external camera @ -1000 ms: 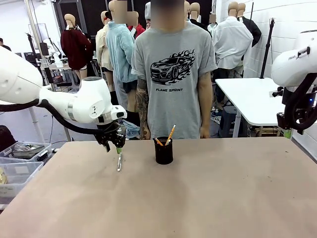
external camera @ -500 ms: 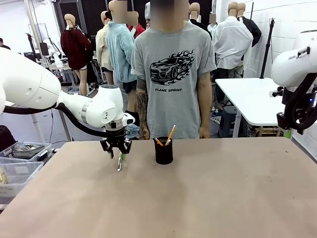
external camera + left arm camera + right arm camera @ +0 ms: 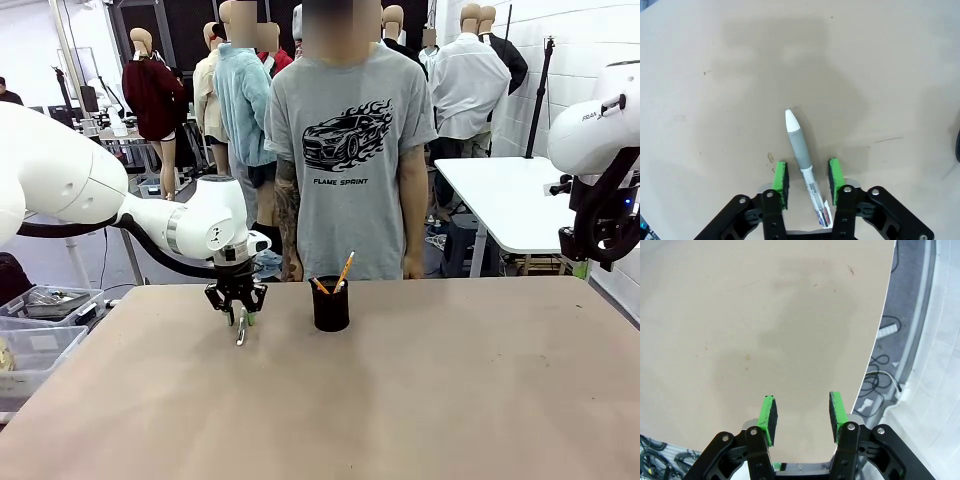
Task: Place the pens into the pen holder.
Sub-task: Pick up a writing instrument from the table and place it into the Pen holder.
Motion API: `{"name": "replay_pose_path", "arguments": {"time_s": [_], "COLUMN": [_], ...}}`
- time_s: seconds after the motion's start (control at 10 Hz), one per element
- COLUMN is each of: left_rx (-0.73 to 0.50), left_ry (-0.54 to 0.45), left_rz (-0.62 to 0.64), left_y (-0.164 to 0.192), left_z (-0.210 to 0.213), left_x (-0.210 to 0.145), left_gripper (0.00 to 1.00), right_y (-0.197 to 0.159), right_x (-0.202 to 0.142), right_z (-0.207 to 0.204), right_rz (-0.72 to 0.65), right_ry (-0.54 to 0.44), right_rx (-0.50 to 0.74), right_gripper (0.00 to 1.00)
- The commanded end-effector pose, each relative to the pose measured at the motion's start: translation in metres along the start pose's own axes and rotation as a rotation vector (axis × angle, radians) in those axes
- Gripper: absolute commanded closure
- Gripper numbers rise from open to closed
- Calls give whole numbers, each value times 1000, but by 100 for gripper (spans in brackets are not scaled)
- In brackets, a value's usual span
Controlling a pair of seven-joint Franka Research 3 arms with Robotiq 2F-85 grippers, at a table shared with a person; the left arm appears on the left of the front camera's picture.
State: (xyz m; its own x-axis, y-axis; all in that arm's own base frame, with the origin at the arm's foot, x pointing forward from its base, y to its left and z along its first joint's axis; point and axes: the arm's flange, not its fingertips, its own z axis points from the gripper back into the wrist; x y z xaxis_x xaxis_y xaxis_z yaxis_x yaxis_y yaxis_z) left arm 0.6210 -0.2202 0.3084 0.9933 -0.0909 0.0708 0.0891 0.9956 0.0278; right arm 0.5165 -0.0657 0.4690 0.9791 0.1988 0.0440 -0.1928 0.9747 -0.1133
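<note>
Left tool: spread wide, straddling a slim silver-grey pen with white tip lying flat on the beige table; green pads touch nothing. Black cylindrical mesh pen holder: upright, right of that pen, containing yellow-orange pencils. Right tool: parted, empty, above the table edge.

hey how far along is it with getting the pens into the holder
Done: two yellow-orange pens stand in the black pen holder. In hand: the left gripper straddles the silver-grey pen, pads open, not clamped. Left: grasp it and drop it in the holder.
</note>
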Motion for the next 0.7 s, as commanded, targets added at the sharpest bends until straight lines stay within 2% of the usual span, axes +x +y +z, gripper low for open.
{"name": "replay_pose_path", "arguments": {"time_s": [0.0,0.1,0.6], "left_rx": [6,2,16], "left_ry": [17,26,33], "left_rz": [5,-3,-47], "left_y": [3,4,10], "left_z": [-4,-4,-11], "left_x": [2,3,1], "left_gripper": [91,100,100], "right_y": [0,0,0], "right_x": [0,0,0], "right_z": [-1,-1,-1], "right_rz": [9,9,9], "right_ry": [0,0,0], "right_rx": [-2,-2,-2], "right_gripper": [46,46,46]}}
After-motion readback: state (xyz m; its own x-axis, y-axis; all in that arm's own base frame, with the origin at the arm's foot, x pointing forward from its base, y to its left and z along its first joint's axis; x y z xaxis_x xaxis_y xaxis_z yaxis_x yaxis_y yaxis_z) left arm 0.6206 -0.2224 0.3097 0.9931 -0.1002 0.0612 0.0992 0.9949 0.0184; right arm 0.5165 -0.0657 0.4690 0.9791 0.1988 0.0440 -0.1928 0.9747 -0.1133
